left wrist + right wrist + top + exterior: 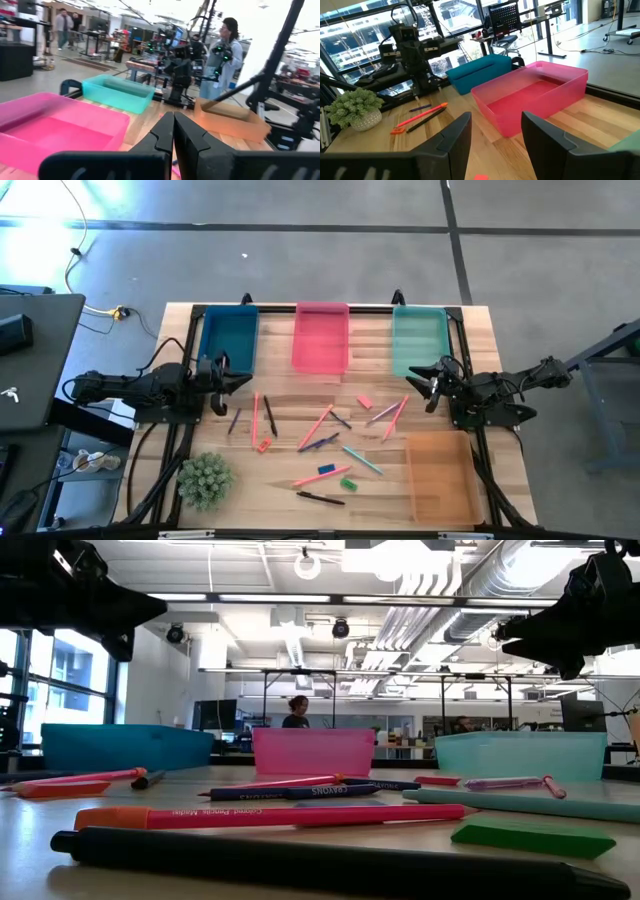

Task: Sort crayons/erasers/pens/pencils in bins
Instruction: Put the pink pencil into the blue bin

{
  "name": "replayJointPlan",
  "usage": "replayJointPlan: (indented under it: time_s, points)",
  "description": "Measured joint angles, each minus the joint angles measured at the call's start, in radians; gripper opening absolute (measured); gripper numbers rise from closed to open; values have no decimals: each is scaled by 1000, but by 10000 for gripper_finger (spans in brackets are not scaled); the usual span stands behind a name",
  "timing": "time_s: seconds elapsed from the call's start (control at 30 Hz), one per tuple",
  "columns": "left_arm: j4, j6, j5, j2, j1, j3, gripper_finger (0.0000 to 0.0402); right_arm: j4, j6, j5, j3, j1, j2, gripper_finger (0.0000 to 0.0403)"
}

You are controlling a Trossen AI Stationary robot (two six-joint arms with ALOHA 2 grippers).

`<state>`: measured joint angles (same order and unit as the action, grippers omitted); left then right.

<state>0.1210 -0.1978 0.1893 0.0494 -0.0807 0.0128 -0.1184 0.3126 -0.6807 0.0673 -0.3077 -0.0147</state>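
Nearest the front edge of the wooden table (500, 480), a small potted plant (205, 480) stands at the left and the orange bin (440, 475) lies at the right. Between them, near the front, a black pen (320, 498) lies beside a green eraser (347, 482) and a blue eraser (326, 470).

A little farther back, loose sticks are scattered across the middle of the table: pink, dark and teal ones, some crossing each other. An orange eraser (263, 445) sits at the left of this scatter, at the end of a pink stick, and a pink eraser (364, 402) lies toward the right, apart from the others.

On either side of the scatter the two arms hover above the table. The left gripper (238, 382) points inward from the left side, its fingers (170, 137) pressed together with nothing between them. The right gripper (418, 380) points inward from the right side, its fingers (455, 137) partly open and holding nothing.

Along the far edge three bins stand in a row, each apart from the next: the dark blue bin (228, 338) at left, the pink bin (321, 337) in the middle, the teal-green bin (419, 340) at right. In the overhead view, nothing can be made out inside any bin.

Beyond the table, people stand in a large open workroom.
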Motion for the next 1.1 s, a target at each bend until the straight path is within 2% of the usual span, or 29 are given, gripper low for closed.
replayJointPlan:
  time_s: [0.4, 0.73, 1.1]
  points:
    - [12, -17, 11, 0, 0, 0, 0, 0, 0, 0, 0, 0, 0, 165]
    - [161, 7, 13, 0, 0, 0, 1, 0, 0, 0, 0, 0, 0, 165]
    - [175, -194, 10, 0, 0, 0, 1, 0, 0, 0, 0, 0, 0, 165]
